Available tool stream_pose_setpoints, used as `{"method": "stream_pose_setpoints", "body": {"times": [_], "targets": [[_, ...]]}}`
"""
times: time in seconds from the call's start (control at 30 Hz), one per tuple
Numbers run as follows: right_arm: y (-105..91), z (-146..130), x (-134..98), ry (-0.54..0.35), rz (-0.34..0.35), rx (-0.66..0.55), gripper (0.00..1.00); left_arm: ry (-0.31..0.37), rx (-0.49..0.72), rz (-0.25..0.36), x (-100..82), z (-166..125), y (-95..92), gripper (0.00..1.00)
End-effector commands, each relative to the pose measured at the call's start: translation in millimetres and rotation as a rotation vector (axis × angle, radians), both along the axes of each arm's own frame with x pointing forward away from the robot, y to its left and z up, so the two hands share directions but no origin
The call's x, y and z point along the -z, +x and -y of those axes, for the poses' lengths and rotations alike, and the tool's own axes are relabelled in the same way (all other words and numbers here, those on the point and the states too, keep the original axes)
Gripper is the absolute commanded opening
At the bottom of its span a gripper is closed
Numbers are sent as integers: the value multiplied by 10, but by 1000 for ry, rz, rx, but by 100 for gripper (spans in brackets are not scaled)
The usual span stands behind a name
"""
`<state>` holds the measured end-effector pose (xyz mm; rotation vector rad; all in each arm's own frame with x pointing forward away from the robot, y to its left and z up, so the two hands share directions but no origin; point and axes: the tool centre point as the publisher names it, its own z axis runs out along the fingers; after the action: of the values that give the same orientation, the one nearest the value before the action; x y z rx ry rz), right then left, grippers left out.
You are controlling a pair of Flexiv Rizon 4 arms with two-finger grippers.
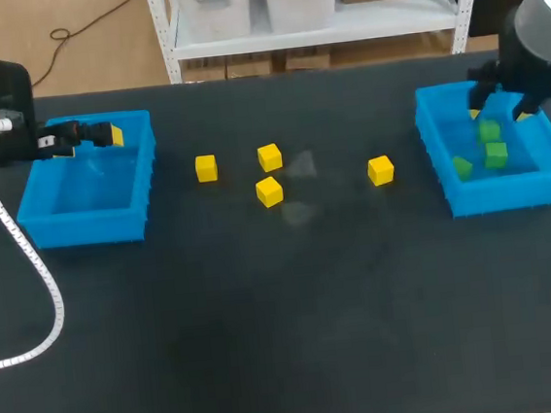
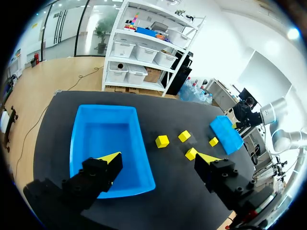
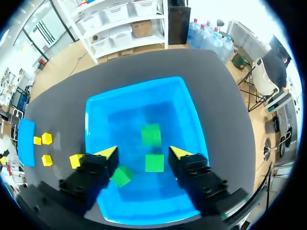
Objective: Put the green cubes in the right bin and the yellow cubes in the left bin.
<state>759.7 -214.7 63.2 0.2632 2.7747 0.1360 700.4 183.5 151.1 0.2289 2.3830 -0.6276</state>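
Cubes to be sorted next are the four yellow cubes [image 2: 162,141]. They lie loose on the table [image 1: 266,315], ahead of the left gripper [image 2: 159,157] and beyond the left bin [image 2: 76,143], which is partly beneath it. This gripper's fingers stand wide apart and hold nothing. Recommended: take the nearest yellow cube first, square the fingers to two opposite flat faces, and descend clear of its neighbours. The three green cubes [image 3: 154,163] lie in the right bin [image 3: 187,115] under the right gripper [image 3: 143,151], which is likewise spread and empty.
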Motion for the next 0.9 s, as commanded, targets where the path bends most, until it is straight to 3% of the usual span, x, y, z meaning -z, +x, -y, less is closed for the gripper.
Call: {"method": "stream_pose_setpoints", "body": {"times": [0.03, 0.63, 0.67, 0.73, 0.9], "targets": [[-40, -10, 2, -5, 12, 4, 100, -7, 3, 6, 14, -13, -6, 100], [-40, -10, 2, -5, 12, 4, 100, -7, 3, 6, 14, -13, -6, 100], [-40, -10, 2, -5, 12, 4, 100, 39, 14, -6, -36, -5, -22, 100], [-40, -10, 2, -5, 12, 4, 100, 193, 95, 29, -136, 70, -15, 100], [-40, -10, 2, -5, 12, 4, 100, 311, 268, 70, -355, 550, 69, 100]]}}
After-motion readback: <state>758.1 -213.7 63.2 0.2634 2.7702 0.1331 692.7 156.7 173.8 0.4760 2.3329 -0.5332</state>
